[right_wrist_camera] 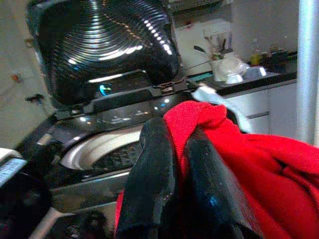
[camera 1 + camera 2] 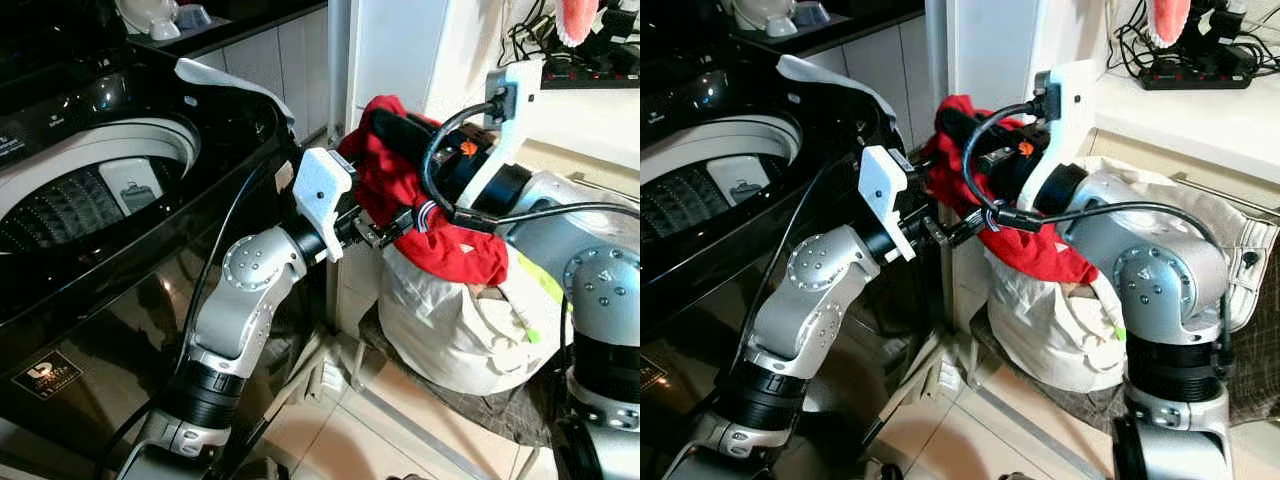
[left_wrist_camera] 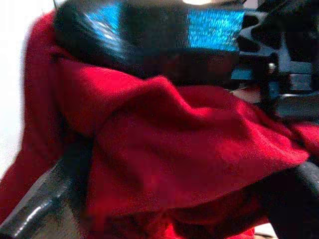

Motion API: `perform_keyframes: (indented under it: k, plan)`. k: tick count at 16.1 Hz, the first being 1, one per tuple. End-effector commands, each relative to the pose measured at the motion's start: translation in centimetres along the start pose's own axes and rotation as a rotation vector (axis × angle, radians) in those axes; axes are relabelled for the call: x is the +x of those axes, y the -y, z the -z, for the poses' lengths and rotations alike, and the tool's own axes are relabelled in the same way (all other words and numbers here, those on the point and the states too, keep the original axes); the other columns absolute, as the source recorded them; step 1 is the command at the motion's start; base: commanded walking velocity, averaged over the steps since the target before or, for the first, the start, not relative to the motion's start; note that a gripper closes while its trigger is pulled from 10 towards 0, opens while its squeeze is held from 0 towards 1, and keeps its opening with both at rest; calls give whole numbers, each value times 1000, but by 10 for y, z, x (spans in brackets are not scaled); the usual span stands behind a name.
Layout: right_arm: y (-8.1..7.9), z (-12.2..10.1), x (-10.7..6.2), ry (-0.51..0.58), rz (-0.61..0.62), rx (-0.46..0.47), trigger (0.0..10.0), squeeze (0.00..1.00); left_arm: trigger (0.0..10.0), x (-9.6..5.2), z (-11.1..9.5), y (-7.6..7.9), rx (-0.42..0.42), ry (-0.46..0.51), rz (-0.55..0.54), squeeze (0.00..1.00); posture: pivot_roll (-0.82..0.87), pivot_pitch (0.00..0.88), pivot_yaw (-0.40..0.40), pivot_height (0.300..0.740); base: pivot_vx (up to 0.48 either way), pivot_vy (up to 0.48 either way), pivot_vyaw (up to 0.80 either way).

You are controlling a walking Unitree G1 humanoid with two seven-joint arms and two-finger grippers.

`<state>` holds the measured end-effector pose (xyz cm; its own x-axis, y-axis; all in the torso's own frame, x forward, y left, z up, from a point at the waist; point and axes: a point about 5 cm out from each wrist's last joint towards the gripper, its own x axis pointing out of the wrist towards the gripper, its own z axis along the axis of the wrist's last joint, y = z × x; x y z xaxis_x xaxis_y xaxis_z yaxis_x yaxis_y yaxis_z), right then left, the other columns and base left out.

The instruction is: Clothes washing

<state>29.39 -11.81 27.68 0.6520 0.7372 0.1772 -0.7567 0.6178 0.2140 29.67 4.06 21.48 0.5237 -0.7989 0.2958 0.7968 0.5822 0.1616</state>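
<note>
A red garment (image 2: pixel 440 225) is pinched by the right gripper (image 1: pixel 177 149) beside the washing machine (image 2: pixel 110 180). The left gripper is open. The trailing cloth could be snagged on the laundry bag (image 2: pixel 450 320).

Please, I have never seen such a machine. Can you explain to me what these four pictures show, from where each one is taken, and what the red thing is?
This is a humanoid robot doing laundry. The two upper pictures come from cameras in its head, looking down at its own silver arms. The two lower pictures come from a camera on each wrist, looking along that arm's black fingers.

On the robot's left stands a black top-loading washing machine with its lid open. Lower on the right, a white laundry bag sits on a dark fabric-covered stand.

Above the bag, both arms meet at a red garment. The right end effector is closed on a fold of it. The left end effector has its fingers spread around the cloth, close against it.
</note>
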Motion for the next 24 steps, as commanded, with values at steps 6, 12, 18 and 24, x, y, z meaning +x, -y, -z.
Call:
perform_keyframes:
  k: [6, 12, 18, 24]
  plan:
    - [-28, 0, 1, -21, -169, 42, 0, 0, 10000, 6, 10, -21, 105, -92, -207, 0, -20, 0, 33, 740, 0, 0, 0]
    - [-22, 0, -2, -35, -130, 33, 0, 0, 0, 2, 8, -25, 77, -68, -219, 0, -19, 0, 33, 740, 0, 0, 0]
    - [-17, -2, -2, -33, -101, 26, 0, 0, 0, 2, 8, -26, 68, -65, -204, 0, -20, 0, 36, 740, 0, 0, 0]
    - [-13, -1, -2, -32, -58, 24, 0, 0, 0, 0, 9, -30, 61, -66, -215, 0, -22, 0, 38, 740, 0, 0, 0]
